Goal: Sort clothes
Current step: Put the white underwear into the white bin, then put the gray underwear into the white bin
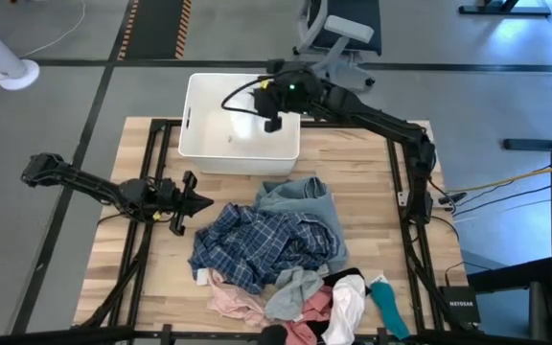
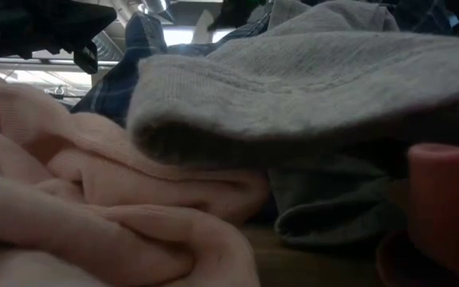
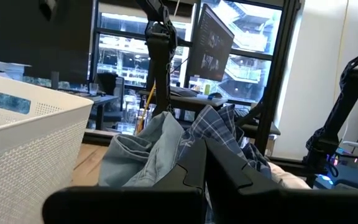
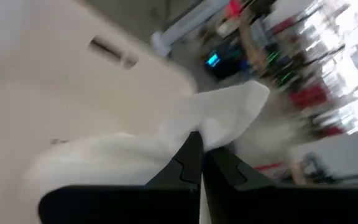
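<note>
A: Seen from overhead, the right gripper [image 1: 272,123] hangs over the white bin [image 1: 196,144] at the table's far edge, its fingers pinched on a white cloth [image 4: 222,115]. What does its wrist camera show?

B: The white cloth pokes out past the closed fingertips, a pale tongue running slantwise across the line of the fingers, with the bin's inner wall and a handle slot behind it.

A: And the left gripper [image 1: 195,202]?

B: It sits well above the wooden table [image 1: 372,163] just left of the clothes pile, fingers pressed together on nothing, pointing toward the heap.

A: How does the heap lie?

B: The plaid shirt [image 1: 257,244] sprawls at the centre, its long axis running roughly left to right. The denim piece [image 1: 300,196] is bunched at its far side, nearest the bin. Toward the near edge lie a pink garment [image 1: 233,299], a grey item [image 1: 290,292], a white item [image 1: 346,311] and a teal strip [image 1: 389,305], the last lying lengthwise from far to near.

A: From table height?

B: Pink and grey folds fill the frame, plaid showing behind.
</note>
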